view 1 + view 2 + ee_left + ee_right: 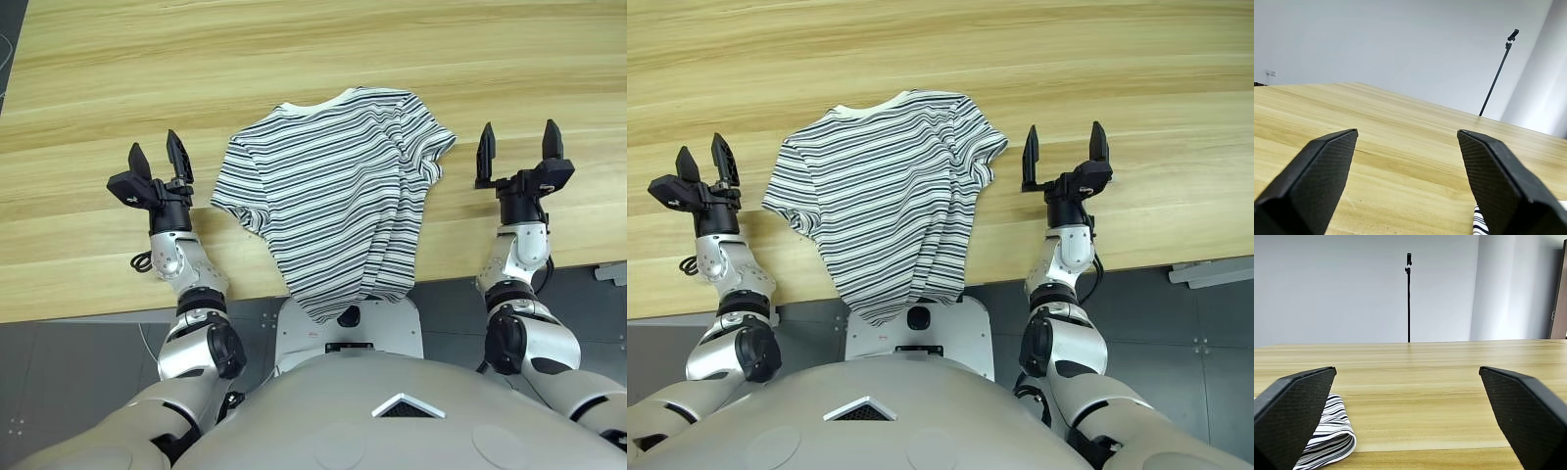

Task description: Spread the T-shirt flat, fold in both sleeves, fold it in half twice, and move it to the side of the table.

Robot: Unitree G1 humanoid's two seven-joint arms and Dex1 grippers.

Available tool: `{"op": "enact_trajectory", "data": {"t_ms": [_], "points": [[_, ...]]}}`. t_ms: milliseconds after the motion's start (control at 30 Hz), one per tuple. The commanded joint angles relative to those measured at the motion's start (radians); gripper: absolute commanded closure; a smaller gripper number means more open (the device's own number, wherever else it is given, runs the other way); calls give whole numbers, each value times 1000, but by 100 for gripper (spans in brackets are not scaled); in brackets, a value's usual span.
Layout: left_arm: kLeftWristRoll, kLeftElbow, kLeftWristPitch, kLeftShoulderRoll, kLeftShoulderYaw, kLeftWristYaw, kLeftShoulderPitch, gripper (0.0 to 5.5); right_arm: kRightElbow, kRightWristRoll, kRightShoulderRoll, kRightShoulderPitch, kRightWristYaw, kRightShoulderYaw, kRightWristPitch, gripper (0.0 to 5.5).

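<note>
Holding left end effector (155, 143), right end effector (519, 127) both spread apart, flanking striped T-shirt (333, 186) on pale wood-grain bench (294, 49); facing white wall (1327, 284), black stand (1408, 298).

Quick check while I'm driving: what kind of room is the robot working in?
Likely a lab or test room, not a home: a wide wooden table, plain white walls, and a slim black stand behind the table.
</note>
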Motion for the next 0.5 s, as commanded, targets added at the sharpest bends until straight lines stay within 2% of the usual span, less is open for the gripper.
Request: {"op": "enact_trajectory", "data": {"t_ms": [33,167,300,500], "points": [[26,20,21,14,-16,10,-9,169,15,-15,10,-25,4,16,60,1],[44,2,33,32,-20,41,-24,169,7,-24,1,-32,21,26,110,1],[54,-157,101,72,-43,74,-72,169,-115,-61,-1,-36,-20,58,127,1],[164,-353,451,174,-130,248,-219,169,-437,-214,-49,-74,-128,170,348,1]]}}
